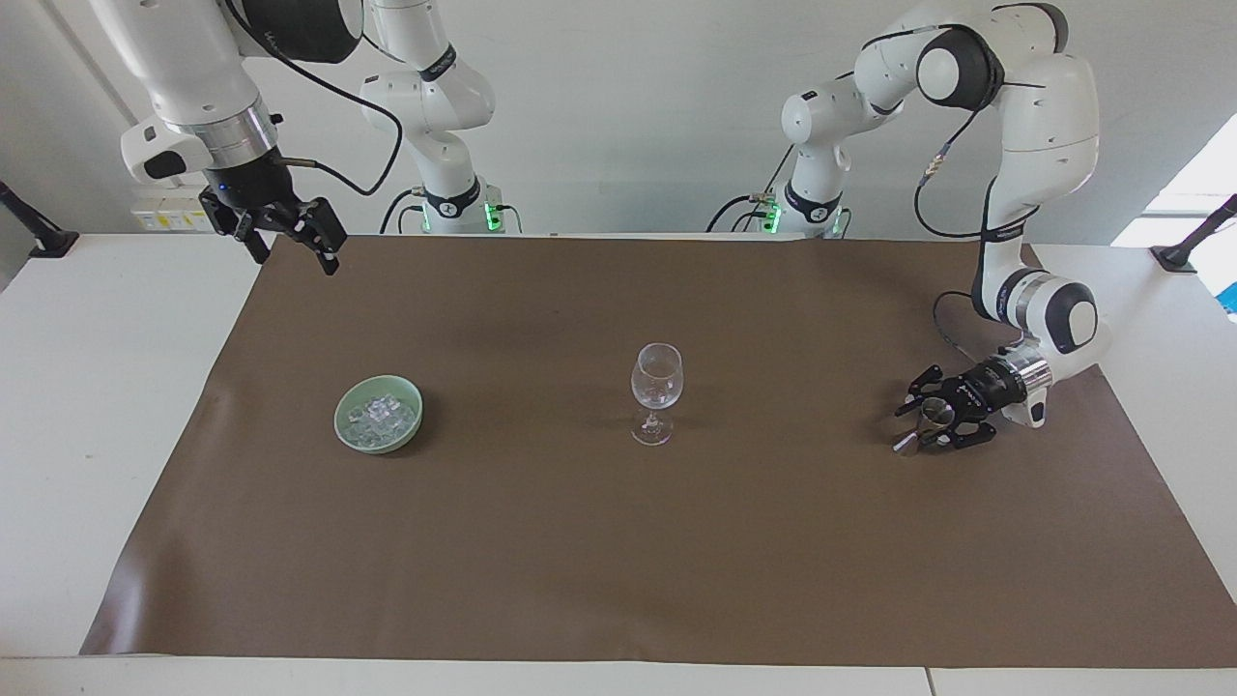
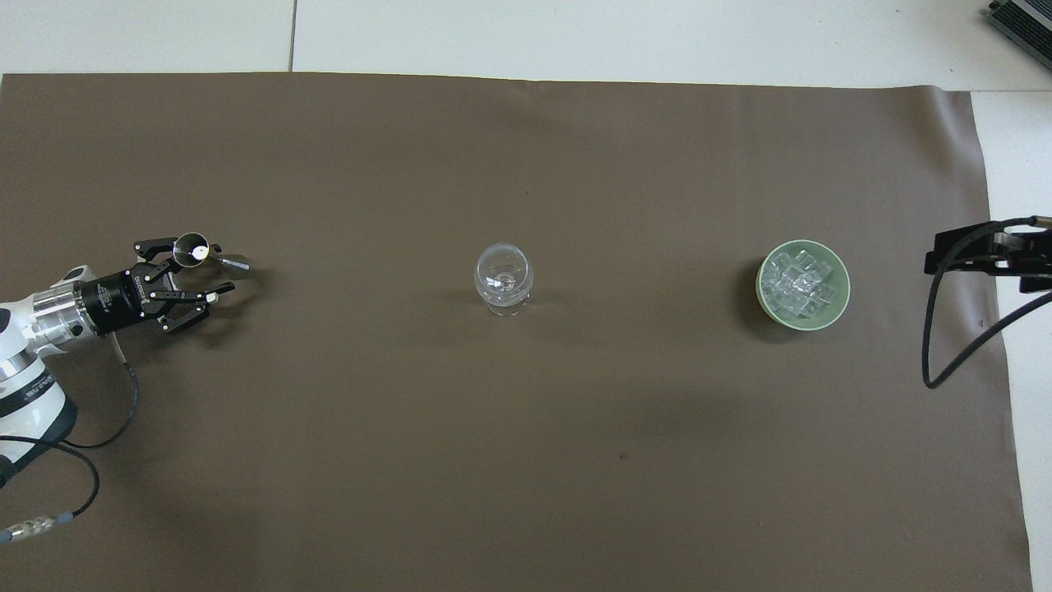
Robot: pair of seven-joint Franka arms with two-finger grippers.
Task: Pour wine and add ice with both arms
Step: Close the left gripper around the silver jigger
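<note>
The ice [image 2: 800,285] lies as a heap of small clear cubes in a pale green bowl [image 2: 839,304] that stands on the brown mat [image 2: 526,460] toward the right arm's end of the bench [image 1: 87,387]. The overhead view looks straight into the bowl and shows single cubes; the facing view gives only a pale glitter above the rim [image 1: 378,414].

At the middle of the mat, well apart from the bowl, a clear stemmed glass [image 1: 656,389] stands upright. The facing view shows its stem and foot; from above it reads as a ring.

Toward the left arm's end stands a small metal double-cone measure [image 2: 209,256]. The overhead view shows its open mouth and its narrow waist, while in the facing view the pincer largely hides it. The left pincer [image 2: 212,273] is low at the mat, lying nearly level, with its fingers part-way in on either side of the measure; whether they press on the metal I cannot tell in either view.

The right pincer [image 1: 295,251] hangs high over the mat's edge at its own end of the bench, its fingers spread and holding nothing; this arm waits. Only the facing view shows those fingers; the overhead view catches just a dark part and a cable [image 2: 957,329] at the frame's edge.
</note>
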